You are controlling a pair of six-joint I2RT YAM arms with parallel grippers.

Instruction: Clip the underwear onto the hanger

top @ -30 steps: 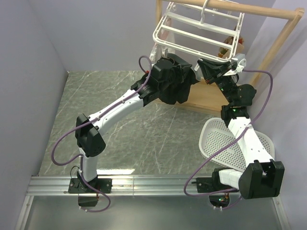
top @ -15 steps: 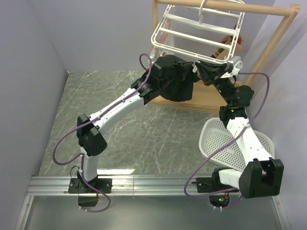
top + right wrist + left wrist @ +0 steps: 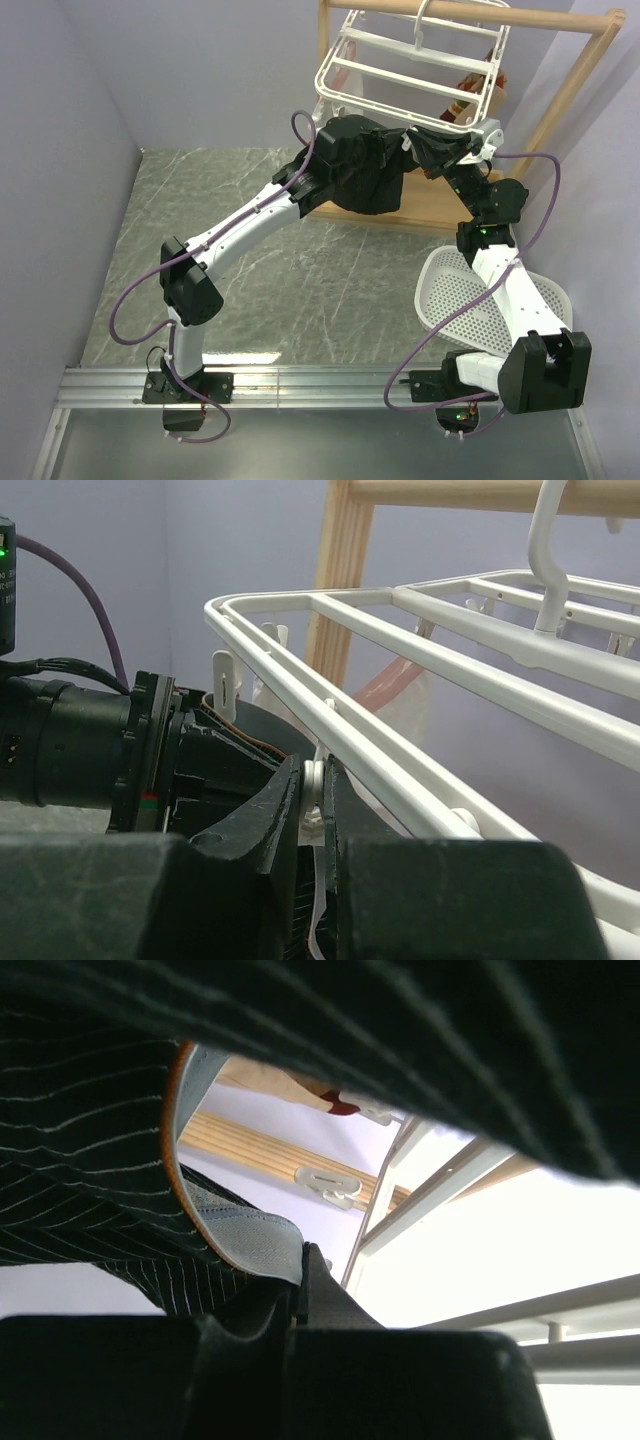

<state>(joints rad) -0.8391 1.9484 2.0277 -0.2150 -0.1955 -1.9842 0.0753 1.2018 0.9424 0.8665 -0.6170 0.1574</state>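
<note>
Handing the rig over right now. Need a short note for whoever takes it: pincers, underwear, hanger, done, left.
Left pincer: shut on the underwear at its orange-trimmed waistband.
Right pincer: shut on a white clip at the hanger edge.
Hanger hangs tilted from the wooden frame; the underwear is held up just under its near edge.
Done: garment raised to the rack, clip gripped.
Left: no clip seen biting the fabric; feed the waistband in, let it close, release both.
</note>
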